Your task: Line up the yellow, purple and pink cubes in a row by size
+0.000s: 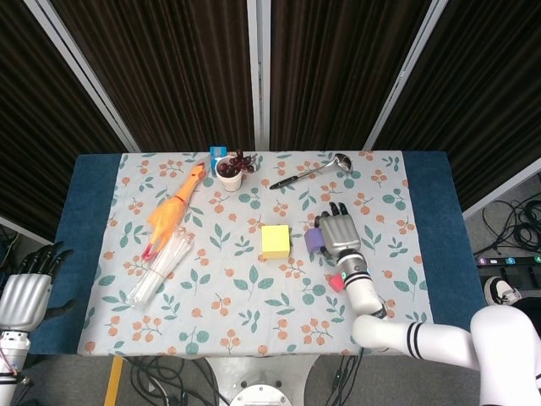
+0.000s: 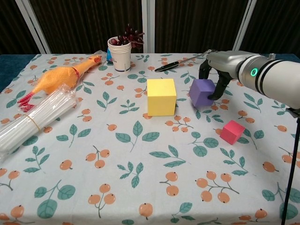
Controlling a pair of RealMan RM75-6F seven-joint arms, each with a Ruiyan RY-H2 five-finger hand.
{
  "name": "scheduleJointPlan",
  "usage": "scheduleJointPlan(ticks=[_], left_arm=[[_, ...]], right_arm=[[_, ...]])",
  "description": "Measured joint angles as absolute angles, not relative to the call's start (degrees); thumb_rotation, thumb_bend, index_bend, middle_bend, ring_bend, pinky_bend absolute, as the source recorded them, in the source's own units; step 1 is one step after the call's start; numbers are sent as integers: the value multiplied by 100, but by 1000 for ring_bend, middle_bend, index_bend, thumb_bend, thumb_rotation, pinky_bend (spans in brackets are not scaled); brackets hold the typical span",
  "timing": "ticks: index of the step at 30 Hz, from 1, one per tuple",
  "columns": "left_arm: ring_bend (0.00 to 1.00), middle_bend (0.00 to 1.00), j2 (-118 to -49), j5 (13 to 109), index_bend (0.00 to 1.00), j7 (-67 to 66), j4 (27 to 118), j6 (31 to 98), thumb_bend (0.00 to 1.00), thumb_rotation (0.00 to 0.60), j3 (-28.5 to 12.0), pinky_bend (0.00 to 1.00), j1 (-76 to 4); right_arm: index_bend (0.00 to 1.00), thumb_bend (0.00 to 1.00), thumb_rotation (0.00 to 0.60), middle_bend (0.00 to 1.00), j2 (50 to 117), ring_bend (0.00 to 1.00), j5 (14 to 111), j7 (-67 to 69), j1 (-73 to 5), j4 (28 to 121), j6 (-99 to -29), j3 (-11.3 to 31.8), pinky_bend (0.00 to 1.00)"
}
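My right hand (image 1: 340,232) (image 2: 213,70) grips the purple cube (image 2: 202,92) (image 1: 314,240) from above, holding it just right of the yellow cube (image 2: 161,96) (image 1: 275,240) and slightly above the cloth. The yellow cube, the largest, sits mid-table. The small pink cube (image 2: 232,131) lies nearer the front right; in the head view the pink cube (image 1: 335,282) is partly hidden under my right wrist. My left hand (image 1: 24,293) hangs off the table's left edge with fingers apart, holding nothing.
A rubber chicken (image 2: 61,78) and a bundle of clear straws (image 2: 33,119) lie at the left. A paper cup with grapes (image 2: 120,52) stands at the back, and a spoon (image 1: 306,172) lies behind the cubes. The floral tablecloth (image 2: 117,164) covers the table.
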State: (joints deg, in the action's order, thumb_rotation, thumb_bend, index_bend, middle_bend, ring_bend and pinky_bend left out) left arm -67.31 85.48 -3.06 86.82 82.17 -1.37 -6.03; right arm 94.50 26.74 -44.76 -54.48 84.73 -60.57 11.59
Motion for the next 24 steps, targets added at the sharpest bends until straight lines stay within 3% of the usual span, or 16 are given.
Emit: scheduleJointPlan(ticks=[24], left_arm=[[115, 193, -6796, 8534, 214, -31, 8448, 8236, 0, 600, -98, 168, -560]], right_arm=[[488, 176, 600, 243, 10298, 2, 2287, -4835, -5718, 7851, -6303, 1530, 0]])
